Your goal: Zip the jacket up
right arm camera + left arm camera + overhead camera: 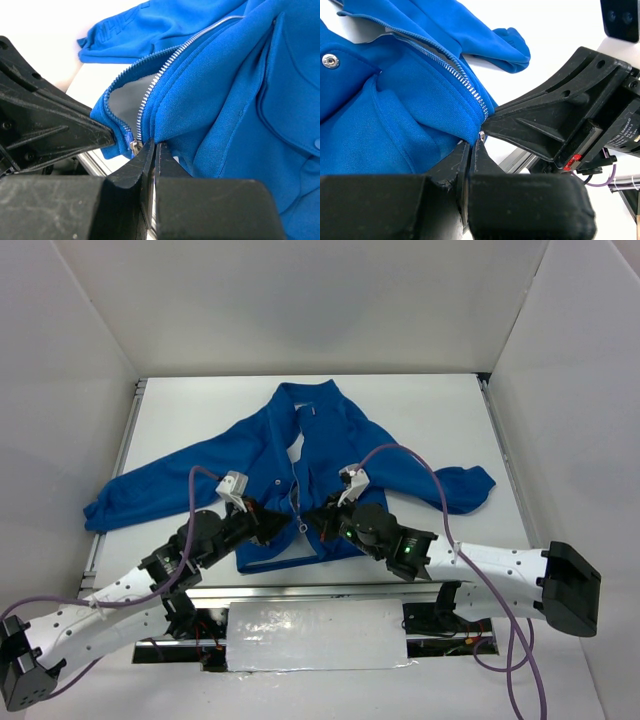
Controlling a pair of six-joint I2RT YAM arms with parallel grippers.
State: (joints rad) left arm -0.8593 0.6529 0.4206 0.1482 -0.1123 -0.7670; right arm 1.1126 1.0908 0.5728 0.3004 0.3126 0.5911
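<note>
Overhead, one jacket lies flat mid-frame on the white table, collar toward the top, two sleeves spread left and right, front parted. Two claws meet at its lower hem: left gripper, right gripper. Only the wrist views give detail. Left gripper closed, pinching the hem corner below the zipper teeth. Right gripper closed, tips against the opposite hem beside a small metal piece; fabric caught or not, cannot tell. One snap stud, upper left.
</note>
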